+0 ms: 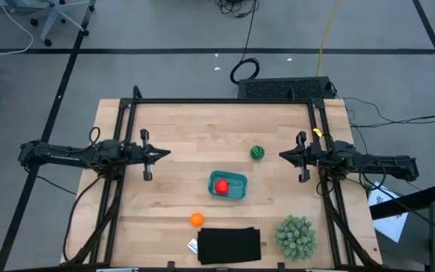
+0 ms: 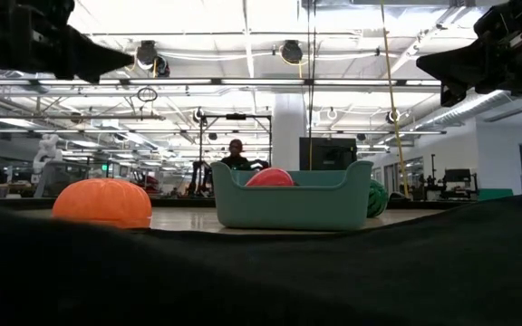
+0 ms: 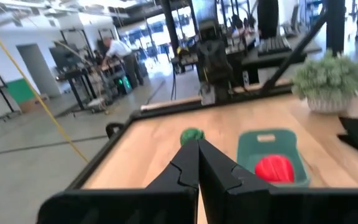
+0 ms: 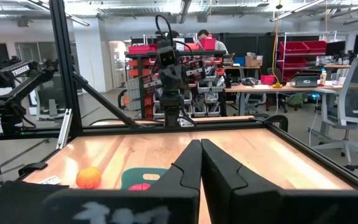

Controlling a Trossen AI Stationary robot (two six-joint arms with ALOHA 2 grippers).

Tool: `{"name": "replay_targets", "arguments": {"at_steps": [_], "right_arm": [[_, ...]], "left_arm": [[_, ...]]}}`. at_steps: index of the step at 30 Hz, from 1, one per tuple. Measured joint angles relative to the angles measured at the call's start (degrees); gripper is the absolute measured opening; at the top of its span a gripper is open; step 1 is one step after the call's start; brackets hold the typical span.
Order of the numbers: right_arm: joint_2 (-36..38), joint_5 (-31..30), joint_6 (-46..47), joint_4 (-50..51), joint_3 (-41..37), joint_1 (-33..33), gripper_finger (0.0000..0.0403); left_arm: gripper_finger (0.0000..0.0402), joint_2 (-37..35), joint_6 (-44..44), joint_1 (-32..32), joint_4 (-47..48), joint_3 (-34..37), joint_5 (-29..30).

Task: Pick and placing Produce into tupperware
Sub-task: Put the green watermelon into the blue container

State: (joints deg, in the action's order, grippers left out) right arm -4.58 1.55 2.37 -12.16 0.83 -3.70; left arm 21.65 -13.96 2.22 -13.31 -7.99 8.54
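Note:
The teal tupperware (image 1: 228,186) stands mid-table with the red produce (image 1: 221,187) inside it. The dark green round produce (image 1: 257,153) lies on the wood beyond the container, the orange one (image 1: 196,220) on the wood near the front. My left gripper (image 1: 168,154) hovers shut over the table's left part, pointing level toward the middle. My right gripper (image 1: 282,156) hovers shut over the right part, facing it. Neither holds anything.
A black flat rectangle (image 1: 229,245) lies at the front edge with a small white tag (image 1: 192,245) beside it. A pale-green spiky plant ball (image 1: 295,236) stands at the front right. A black frame (image 1: 225,101) borders the table. People show in the room beyond.

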Motion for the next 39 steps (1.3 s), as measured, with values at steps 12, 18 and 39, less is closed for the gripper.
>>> {"name": "replay_targets", "arguments": {"at_steps": [12, 18, 39], "right_arm": [[0.00, 0.01, 1.49, 0.04, 0.01, 0.00, 0.0000], [-0.15, 0.00, 1.16, 0.45, 0.00, 0.00, 0.0000], [-11.31, -2.91, -1.05, -1.45, 9.74, -0.99, 0.0000]], "left_arm": [[0.0000, 0.04, -0.34, 0.02, 4.04, 0.00, -4.09], [0.0008, 0.06, -0.28, 0.00, 4.43, 0.00, -4.07], [0.0015, 0.08, -0.78, 0.00, 3.71, 0.02, -1.95]]}}
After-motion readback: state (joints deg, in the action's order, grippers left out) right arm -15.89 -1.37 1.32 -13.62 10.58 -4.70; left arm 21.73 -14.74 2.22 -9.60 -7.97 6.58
